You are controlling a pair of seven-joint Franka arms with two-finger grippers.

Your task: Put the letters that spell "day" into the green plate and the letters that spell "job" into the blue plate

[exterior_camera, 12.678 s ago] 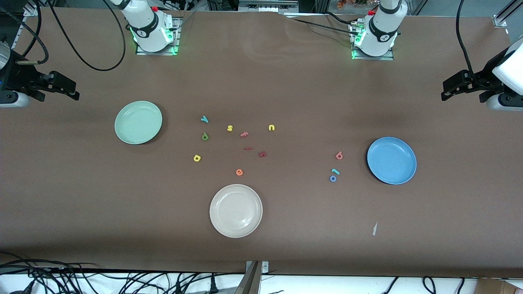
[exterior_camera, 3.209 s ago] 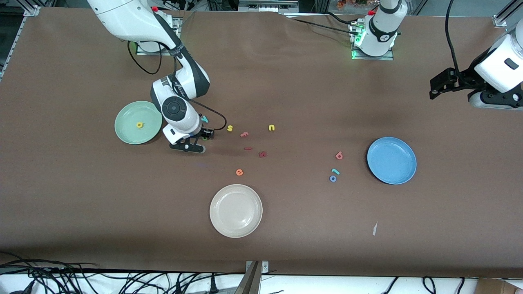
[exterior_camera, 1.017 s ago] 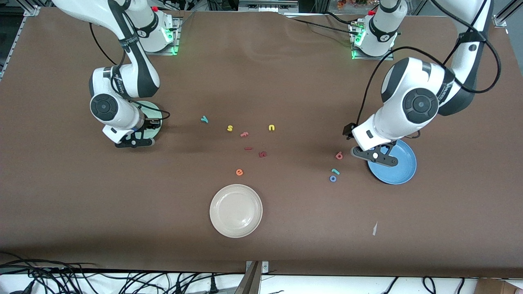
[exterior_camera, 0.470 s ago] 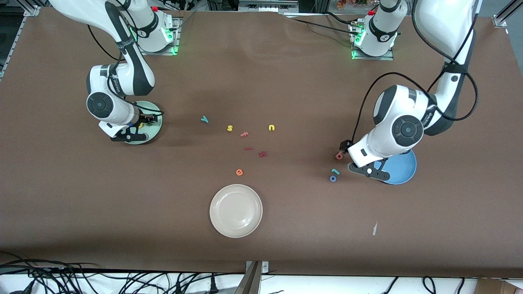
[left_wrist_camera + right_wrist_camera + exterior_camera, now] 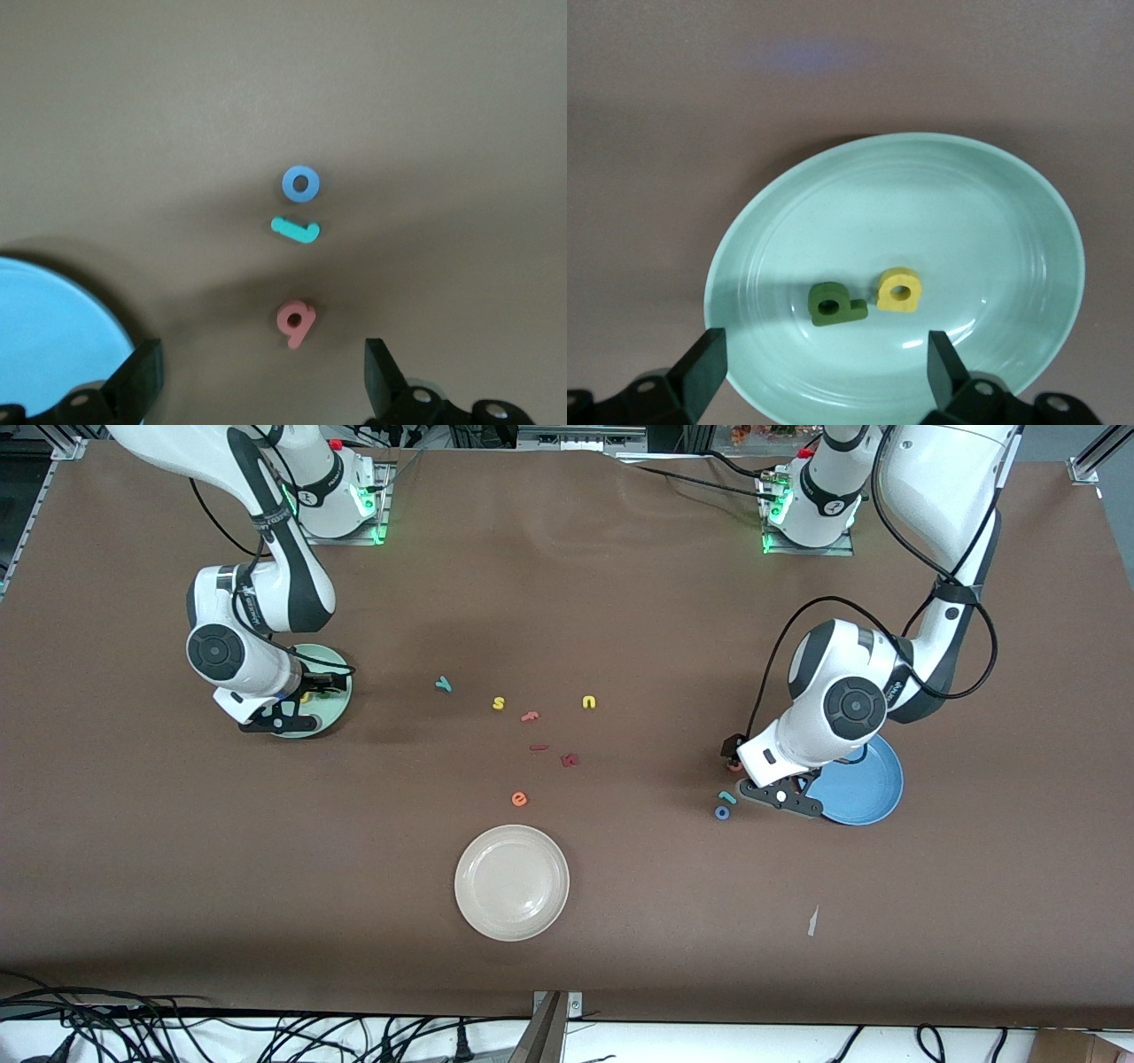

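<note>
The right claw (image 5: 819, 376), fingers spread wide and empty, hangs over the round pale mint-green plate (image 5: 992, 221), where the dark green foam "d" (image 5: 835, 305) and yellow foam "a" (image 5: 900, 290) lie side by side below it. The left claw (image 5: 261, 385), equally wide and empty, hovers over the salmon-pink foam "b" (image 5: 296, 322); the teal foam "j" (image 5: 295, 229) and blue foam ring "o" (image 5: 301, 184) lie just past it, the round bright blue plate (image 5: 44, 319) beside it. The teal foam "y" (image 5: 444, 684) rests on the brown desk (image 5: 620, 602).
</note>
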